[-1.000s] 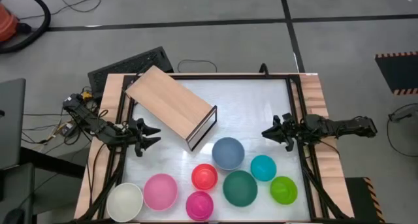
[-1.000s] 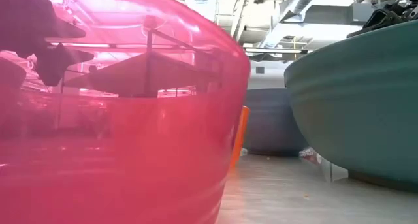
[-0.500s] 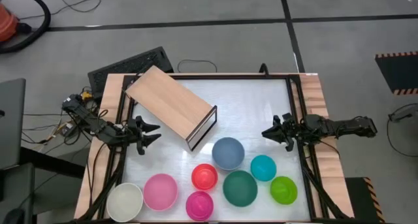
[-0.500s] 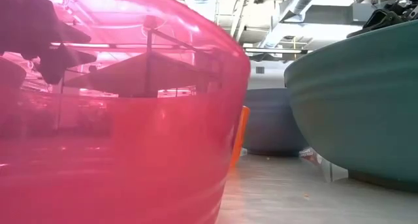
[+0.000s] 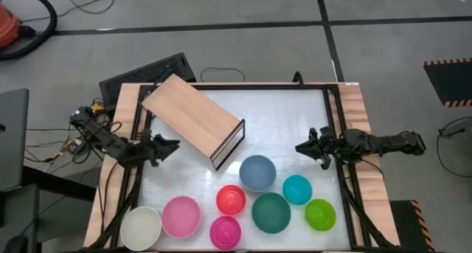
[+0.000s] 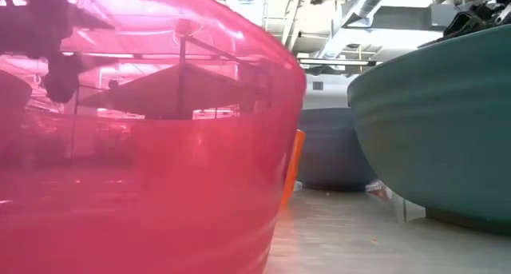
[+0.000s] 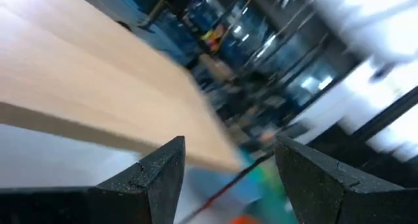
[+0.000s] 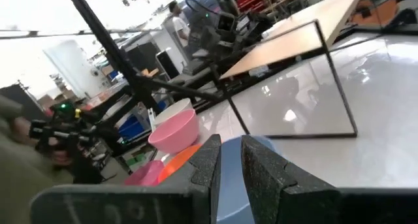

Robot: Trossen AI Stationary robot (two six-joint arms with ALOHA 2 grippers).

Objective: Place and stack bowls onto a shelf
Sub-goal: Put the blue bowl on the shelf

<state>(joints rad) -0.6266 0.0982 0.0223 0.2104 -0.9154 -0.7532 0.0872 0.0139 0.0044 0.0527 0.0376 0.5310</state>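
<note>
While the shelf stands at an angle on the far left part of the counter, its light-wood board running diagonally and its thin black frame facing the middle, all eight bowls sit on the counter in a cluster along the near edge, none of them on the shelf. From left to right in the high view they are the white bowl, the light pink bowl, the magenta bowl with the red bowl just behind it, the blue-grey bowl nearest the shelf's frame, the dark green bowl, the teal bowl and the lime green bowl. At the counter's left edge, the left end effector hovers just beside the shelf's near end with its fingers about half open and nothing between them; its wrist view shows the wooden board close ahead. Over the right edge, the right end effector points toward the middle, well apart from the bowls, its fingers drawn to a narrow gap and holding nothing.
</note>
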